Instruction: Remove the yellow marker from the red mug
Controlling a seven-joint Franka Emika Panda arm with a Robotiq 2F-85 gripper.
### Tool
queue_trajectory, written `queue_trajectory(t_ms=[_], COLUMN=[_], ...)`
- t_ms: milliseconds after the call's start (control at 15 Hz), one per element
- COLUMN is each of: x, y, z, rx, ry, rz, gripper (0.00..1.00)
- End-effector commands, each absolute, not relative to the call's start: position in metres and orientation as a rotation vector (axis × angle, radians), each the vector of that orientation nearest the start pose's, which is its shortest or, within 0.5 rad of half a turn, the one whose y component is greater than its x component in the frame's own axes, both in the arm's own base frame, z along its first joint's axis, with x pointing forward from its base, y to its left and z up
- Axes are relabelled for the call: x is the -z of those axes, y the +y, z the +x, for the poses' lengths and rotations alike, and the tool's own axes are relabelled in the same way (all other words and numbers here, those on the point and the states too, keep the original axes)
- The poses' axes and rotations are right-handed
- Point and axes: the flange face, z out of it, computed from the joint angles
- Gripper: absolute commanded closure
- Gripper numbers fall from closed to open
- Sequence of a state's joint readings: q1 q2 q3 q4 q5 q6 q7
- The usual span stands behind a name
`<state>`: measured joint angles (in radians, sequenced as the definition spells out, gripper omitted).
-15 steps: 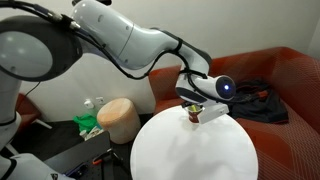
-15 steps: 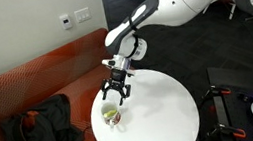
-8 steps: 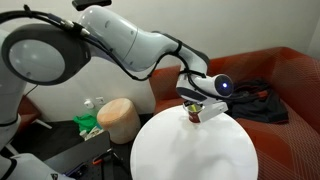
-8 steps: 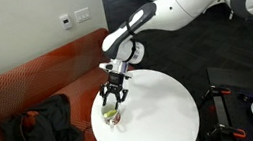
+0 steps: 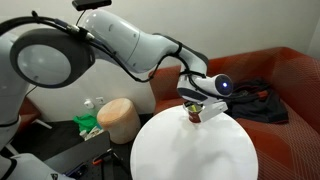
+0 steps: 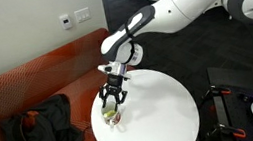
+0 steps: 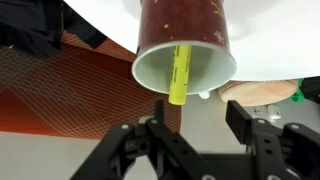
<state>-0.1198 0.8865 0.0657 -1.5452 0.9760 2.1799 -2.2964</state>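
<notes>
Yellow marker (image 7: pixel 178 75) leaning in red mug (image 7: pixel 190 22)

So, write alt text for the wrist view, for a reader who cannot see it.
A yellow marker leans inside a red mug, its end poking past the rim. Black fingers stand open near that end.

Open mug (image 7: pixel 186 22) mouth beside marker (image 7: pixel 179 75)

Soft indoor light, sharp frames, dim surroundings
</notes>
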Motion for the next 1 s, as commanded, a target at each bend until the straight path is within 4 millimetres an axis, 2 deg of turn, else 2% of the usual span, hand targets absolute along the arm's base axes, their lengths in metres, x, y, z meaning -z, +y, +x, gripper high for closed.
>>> queue_trajectory(t_ms=[0,333,933], x=[-0.115,-0.111,-0.108], y=[-0.007,-0.003,0.006], z=[0.692,0.698,0.713], rx=[0.807,0.792,0.771], ry=[-1.766,-1.783,-1.807], rz=[-1.818,-1.809,-1.8], gripper=[0.32,0.37,0.37])
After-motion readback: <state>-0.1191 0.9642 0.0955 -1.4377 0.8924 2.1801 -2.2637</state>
